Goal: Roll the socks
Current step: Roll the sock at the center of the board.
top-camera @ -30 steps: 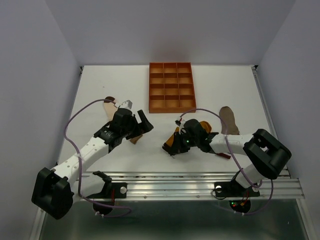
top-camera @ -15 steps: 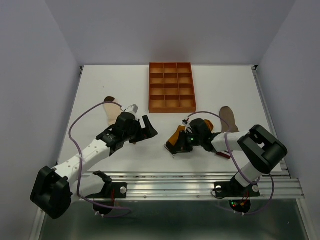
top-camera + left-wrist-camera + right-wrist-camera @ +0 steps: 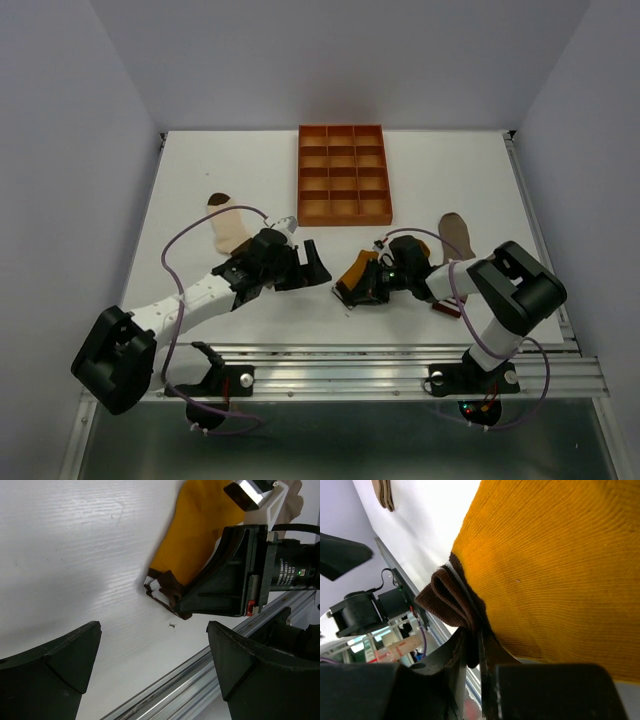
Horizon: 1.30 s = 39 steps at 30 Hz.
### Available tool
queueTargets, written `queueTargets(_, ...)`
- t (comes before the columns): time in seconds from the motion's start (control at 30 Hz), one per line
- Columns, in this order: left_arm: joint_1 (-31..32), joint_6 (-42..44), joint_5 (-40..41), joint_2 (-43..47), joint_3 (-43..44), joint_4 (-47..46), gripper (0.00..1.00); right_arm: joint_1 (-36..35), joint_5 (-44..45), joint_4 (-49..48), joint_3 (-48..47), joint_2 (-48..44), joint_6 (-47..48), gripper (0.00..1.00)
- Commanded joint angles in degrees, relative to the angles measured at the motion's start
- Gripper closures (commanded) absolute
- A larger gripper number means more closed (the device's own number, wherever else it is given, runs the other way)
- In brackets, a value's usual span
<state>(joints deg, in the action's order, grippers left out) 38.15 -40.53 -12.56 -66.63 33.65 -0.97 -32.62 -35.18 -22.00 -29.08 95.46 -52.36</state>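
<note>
At the far left of the white, faintly grained table [image 3: 190, 180] lies the cream sock [image 3: 228, 225], a soft flat shape with a dark toe. Beside it the left tool [image 3: 305, 268] stands with its black wedge-shaped fingers [image 3: 50, 670] spread wide and nothing between them, facing the mustard sock [image 3: 357, 270] across a strip of bare table. That sock is finely ribbed knit, lying slanted near the table's front edge, its brown cuff [image 3: 452, 600] with a white stripe folded into a thick wad. The right tool [image 3: 372, 288] is pinched narrow on this cuff, the fabric squeezed between its dark fingers [image 3: 445, 665]. Behind stands the orange tray [image 3: 343, 173], rigid and gridded into square cells, and at the right the taupe sock [image 3: 458, 238] lies flat, partly under the right arm. Since a second ago the left tool has swung rightward off the cream sock, which now shows more fully, while the right arm has sunk lower and the mustard sock lies more stretched out.
</note>
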Motion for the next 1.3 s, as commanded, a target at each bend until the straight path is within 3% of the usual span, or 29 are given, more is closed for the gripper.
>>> queueTargets(0.0,1.7,1.7,-2.6,-3.1,-1.0,-5.1,0.02,1.2,2.3,1.5,1.5,2.5,0.1,0.91)
queueTargets(0.23,3.3,1.9,-4.8,-12.2,1.0,-8.6,0.05,1.7,1.4,1.5,1.4,4.1,0.2,0.91)
queueTargets(0.57,5.2,0.8,-3.2,-17.8,2.7,-12.7,0.13,2.2,1.3,1.5,1.7,4.7,0.7,0.91)
queueTargets(0.83,6.1,0.5,-1.1,-21.6,3.8,-13.1,0.26,2.2,1.0,1.3,1.7,5.0,1.1,0.91)
queueTargets(1.0,6.8,0.9,0.0,-23.5,4.9,-12.2,0.41,2.2,0.4,1.1,1.6,5.4,1.3,0.91)
queueTargets(1.1,7.1,1.0,0.2,-24.0,5.0,-12.0,0.41,2.2,0.1,0.7,1.7,5.4,1.3,0.91)
queueTargets(1.17,7.2,0.9,0.4,-24.7,5.3,-11.9,0.55,2.2,-0.3,0.5,1.5,5.6,1.4,0.91)
queueTargets(1.27,7.4,1.2,1.4,-26.0,6.7,-10.8,0.58,2.2,-0.8,0.4,1.2,6.1,2.3,0.91)
